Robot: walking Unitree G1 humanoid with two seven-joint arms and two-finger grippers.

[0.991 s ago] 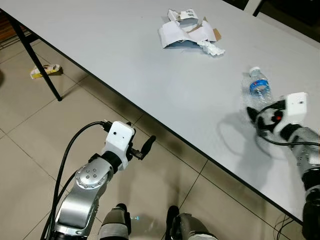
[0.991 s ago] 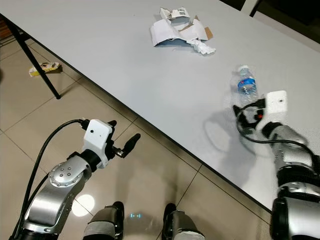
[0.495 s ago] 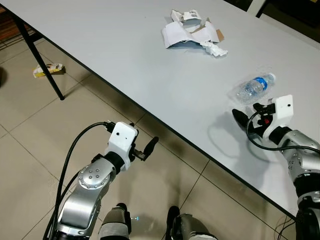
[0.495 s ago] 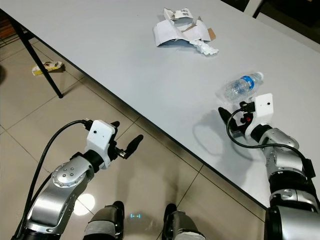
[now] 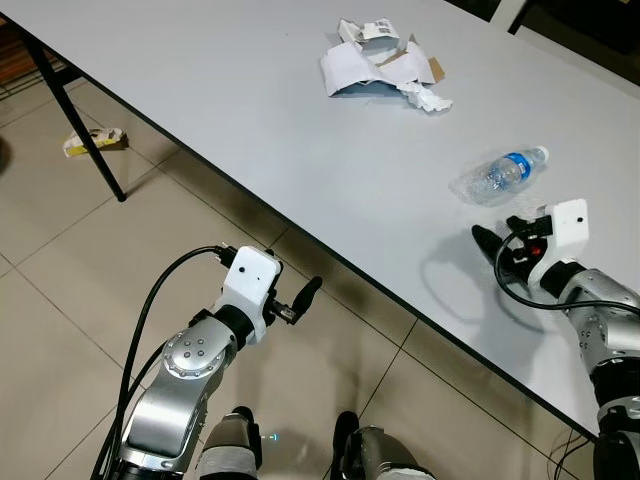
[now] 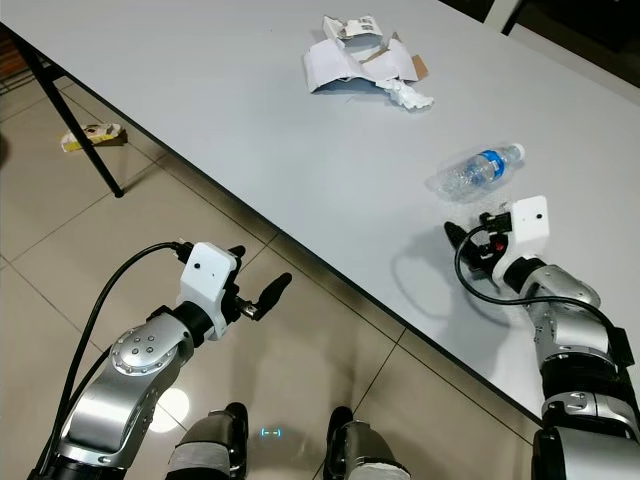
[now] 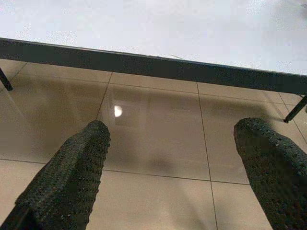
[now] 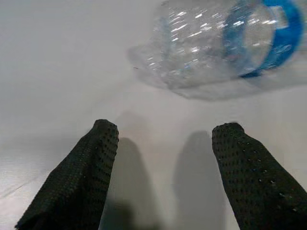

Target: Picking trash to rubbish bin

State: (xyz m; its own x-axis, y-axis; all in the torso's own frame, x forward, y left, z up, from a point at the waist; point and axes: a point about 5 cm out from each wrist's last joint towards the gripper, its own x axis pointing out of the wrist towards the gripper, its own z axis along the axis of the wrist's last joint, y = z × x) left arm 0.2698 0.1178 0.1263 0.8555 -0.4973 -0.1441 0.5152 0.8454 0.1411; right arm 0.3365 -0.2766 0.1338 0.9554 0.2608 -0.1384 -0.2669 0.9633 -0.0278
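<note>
Now the right hand (image 8: 163,158) hovers open near the fallen bottle (image 8: 220,43).

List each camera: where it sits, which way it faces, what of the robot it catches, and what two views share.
Left eye: on the head, looking down at the table, bottle, paper pile; shows both arms, feet.
Right eye: beside it, same scene; right gripper just short of the bottle.
Left wrist: on the left arm, facing floor and table edge past its fingers; left gripper off the table.
Right wrist: faces the bottle past open fingers.
Shared: bottle, in right wrist and eye views.
</note>
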